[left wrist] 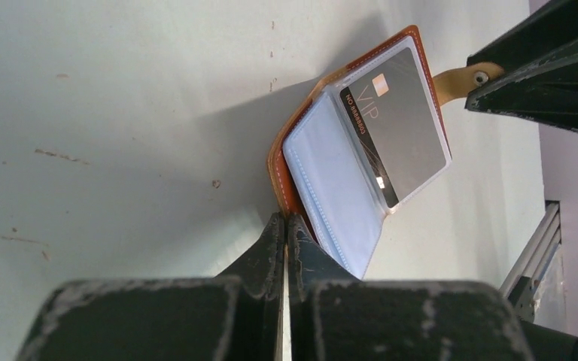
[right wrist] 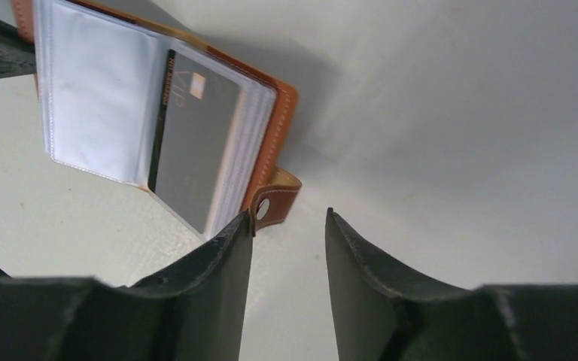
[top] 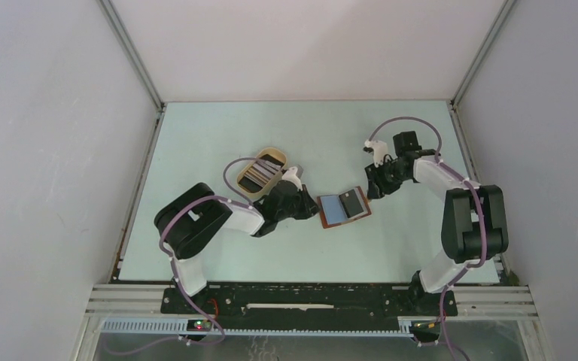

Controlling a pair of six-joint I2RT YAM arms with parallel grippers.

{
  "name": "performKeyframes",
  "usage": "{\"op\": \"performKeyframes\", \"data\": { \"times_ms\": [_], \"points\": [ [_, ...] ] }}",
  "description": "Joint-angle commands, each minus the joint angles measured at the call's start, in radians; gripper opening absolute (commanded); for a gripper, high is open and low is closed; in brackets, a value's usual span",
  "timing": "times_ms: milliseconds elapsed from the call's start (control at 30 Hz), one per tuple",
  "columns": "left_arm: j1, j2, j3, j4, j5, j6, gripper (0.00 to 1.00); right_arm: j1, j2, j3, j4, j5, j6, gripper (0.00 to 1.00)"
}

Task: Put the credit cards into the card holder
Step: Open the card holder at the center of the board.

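Where card holder lies open, pale table seemingly scuffed; white walls.

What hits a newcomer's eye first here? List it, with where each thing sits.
The open brown wallet lies mid-table, a dark grey card tucked in one of its clear sleeves. The left gripper is shut at the wallet's left edge, and the right gripper stands open beside the snap tab. Just beyond the left gripper, an oval tan tray holds more cards.
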Motion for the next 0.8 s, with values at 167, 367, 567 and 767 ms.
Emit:
{"op": "performKeyframes", "data": {
  "times_ms": [167, 367, 567, 767],
  "points": [
    [0.001, -0.04, 0.101, -0.121, 0.042, 0.131, 0.0, -0.082, -0.218, 0.035, 0.006, -0.067, -0.036, 0.61],
    [-0.001, -0.037, 0.119, -0.103, 0.094, 0.17, 0.0, -0.09, -0.384, -0.074, 0.031, -0.527, -0.179, 0.54],
    [-0.003, -0.04, 0.105, -0.059, 0.119, 0.187, 0.0, 0.127, -0.196, -0.031, 0.019, -0.305, -0.137, 0.2],
    [-0.004, -0.033, 0.093, -0.051, 0.107, 0.189, 0.0, 0.184, -0.005, 0.061, -0.037, -0.05, -0.072, 0.04]
  ]
}}
